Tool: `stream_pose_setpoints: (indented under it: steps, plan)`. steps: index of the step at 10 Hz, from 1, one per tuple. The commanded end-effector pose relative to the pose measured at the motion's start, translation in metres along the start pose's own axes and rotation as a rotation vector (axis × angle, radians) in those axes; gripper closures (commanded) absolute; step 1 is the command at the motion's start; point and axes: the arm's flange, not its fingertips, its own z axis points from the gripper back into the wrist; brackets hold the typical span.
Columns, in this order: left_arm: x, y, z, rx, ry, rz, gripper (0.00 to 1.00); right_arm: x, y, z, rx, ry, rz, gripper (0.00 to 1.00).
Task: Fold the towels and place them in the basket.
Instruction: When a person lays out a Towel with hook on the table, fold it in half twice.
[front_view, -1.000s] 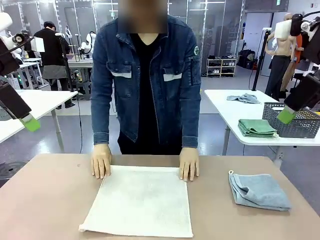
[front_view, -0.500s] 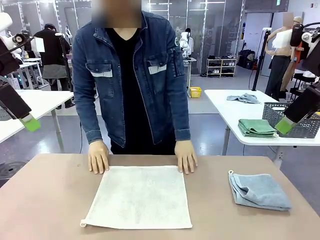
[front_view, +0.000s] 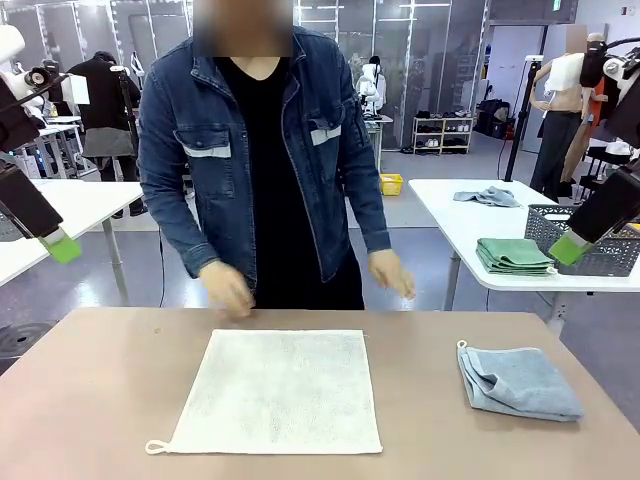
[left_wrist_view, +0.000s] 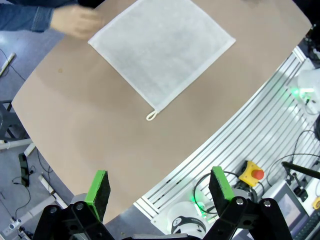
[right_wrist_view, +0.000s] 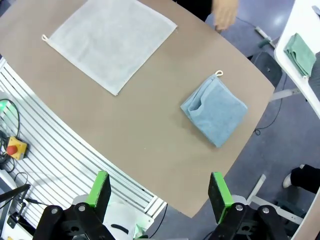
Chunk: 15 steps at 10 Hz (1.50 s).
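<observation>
Clock directions are read from the front view.

Cream-white towel (front_view: 278, 390): terry, near-square, spread flat in a single layer at the centre of the brown tabletop (front_view: 100, 400). Its cord loop (front_view: 155, 447) sits at the 7 o'clock corner.

Blue-grey towel (front_view: 520, 381): also terry, loosely folded into a thick pad with soft rounded edges, well apart from the cream one at its 3 o'clock. It has a small loop at its 10 o'clock corner.

Basket (front_view: 610, 258): dark grey lattice plastic with a solid rim, on a separate white table at 2 o'clock from the cream towel. Neither towel is in it. Folded green cloths (front_view: 513, 255) lie just beside it at its 9 o'clock.

Delta vs a second ago: both of the person's hands were pressing flat on the cream towel's far corners. Now the person's right hand (front_view: 228, 290) and left hand (front_view: 392, 272) are lifted off and motion-blurred above the far table edge, holding nothing. The towel lies squarer and its loop has come into fuller view. The person has shifted toward 9 o'clock.

Left gripper (left_wrist_view: 159, 175): jaws wide, empty, high over the near table edge, position unchanged.
Right gripper (right_wrist_view: 159, 176): jaws wide, empty, also high over the near edge, with the blue-grey towel at its 12 o'clock in the right wrist view.
</observation>
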Motion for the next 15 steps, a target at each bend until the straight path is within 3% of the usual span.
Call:
stream_pose_setpoints:
  steps: [1, 6, 7, 8, 10, 12, 13, 15]
  plan:
    - [-0.001, 0.000, 0.001, -0.004, 0.005, -0.018, 0.00, -0.001, 0.001, 0.001, -0.007, 0.001, 0.005, 0.02]
    - [0.000, 0.000, 0.000, 0.000, 0.000, 0.000, 0.00, 0.000, 0.000, 0.000, 0.000, 0.000, 0.000, 0.02]
    - [-0.004, -0.019, -0.006, 0.041, 0.064, -0.185, 0.00, 0.004, 0.024, 0.000, -0.053, 0.015, 0.214, 0.02]
    - [-0.004, -0.021, -0.017, -0.020, 0.088, -0.367, 0.00, 0.013, 0.051, -0.010, -0.034, 0.056, 0.427, 0.02]
    - [-0.004, -0.014, -0.054, -0.083, 0.193, -0.553, 0.00, 0.026, 0.079, -0.032, 0.013, 0.027, 0.655, 0.02]
    - [-0.003, -0.022, -0.092, -0.080, 0.211, -0.719, 0.00, 0.045, 0.107, -0.075, -0.049, 0.142, 0.774, 0.02]
    - [-0.002, -0.025, -0.111, -0.061, 0.230, -0.739, 0.00, 0.050, 0.117, -0.098, 0.009, 0.176, 0.797, 0.02]
    - [-0.007, -0.018, -0.141, -0.140, 0.215, -0.699, 0.00, 0.052, 0.124, -0.140, 0.053, 0.231, 0.796, 0.02]
